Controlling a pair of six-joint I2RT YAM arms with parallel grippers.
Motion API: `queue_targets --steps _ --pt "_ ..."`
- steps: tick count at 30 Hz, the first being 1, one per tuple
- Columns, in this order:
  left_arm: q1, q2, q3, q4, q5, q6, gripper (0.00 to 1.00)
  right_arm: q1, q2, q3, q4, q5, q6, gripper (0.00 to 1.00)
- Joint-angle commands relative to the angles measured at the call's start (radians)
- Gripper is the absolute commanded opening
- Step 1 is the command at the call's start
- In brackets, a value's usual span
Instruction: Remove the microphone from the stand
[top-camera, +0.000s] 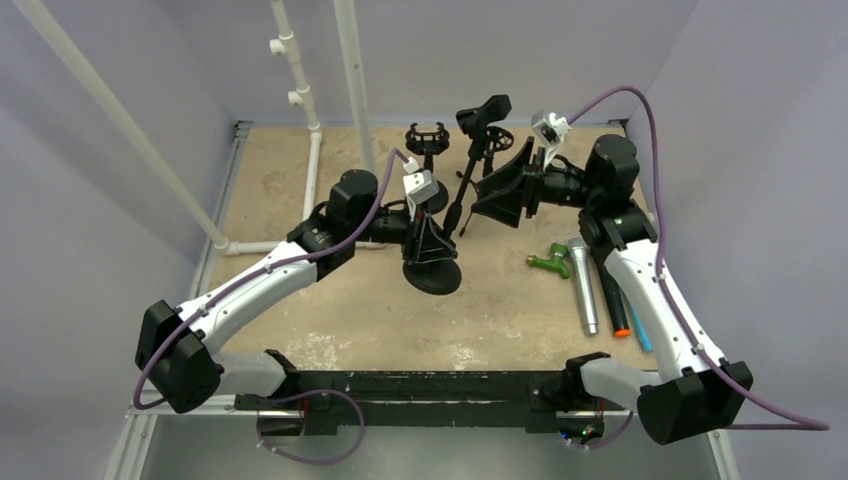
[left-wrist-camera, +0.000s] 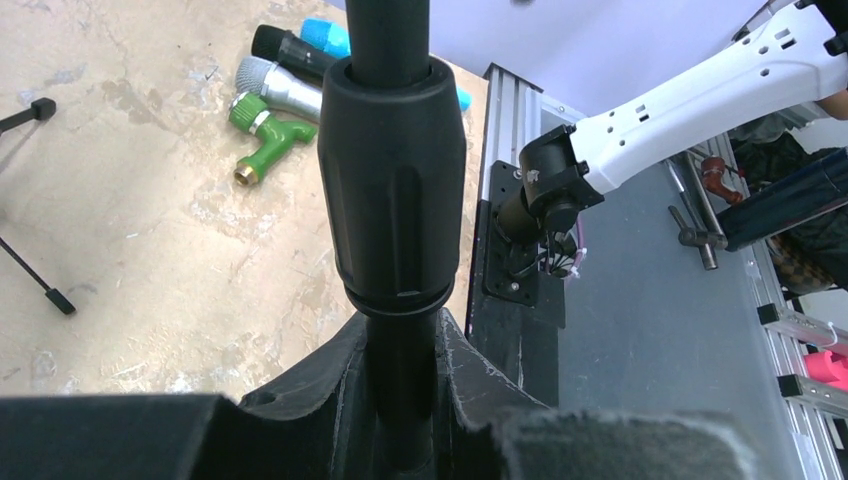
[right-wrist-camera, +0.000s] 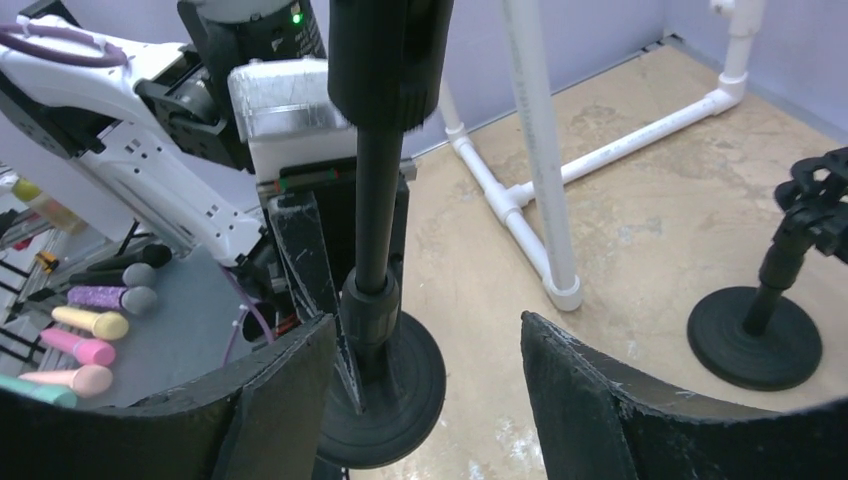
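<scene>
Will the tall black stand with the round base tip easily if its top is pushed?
Probably: the stand is a tall thin pole on a small round base. It looks stiff, and the left fingers clamped low on it should steady it.

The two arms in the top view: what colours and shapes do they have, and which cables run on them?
The left arm and the right arm have white link shells between bulky black joint housings. A purple cable loops along each arm to a small white camera block at the wrist. The fingers are black, broad wedges with rough, scuffed edges. No markings are legible.
</scene>
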Motion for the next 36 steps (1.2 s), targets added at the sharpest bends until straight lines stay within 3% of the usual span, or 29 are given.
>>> queue_targets --steps 1,10,36 --pt "0.005 -0.018 0.045 0.053 0.040 0.051 0.00 -0.014 0.014 0.097 -0.040 0.061 -0.011 0.69" --pt "0.005 -0.017 0.020 0.060 0.112 0.074 0.00 -0.029 0.048 0.179 0.012 0.013 0.061 0.80" --pt "0.004 0.008 -0.001 0.060 0.174 0.083 0.00 -0.039 0.108 0.267 0.198 -0.070 0.244 0.81"
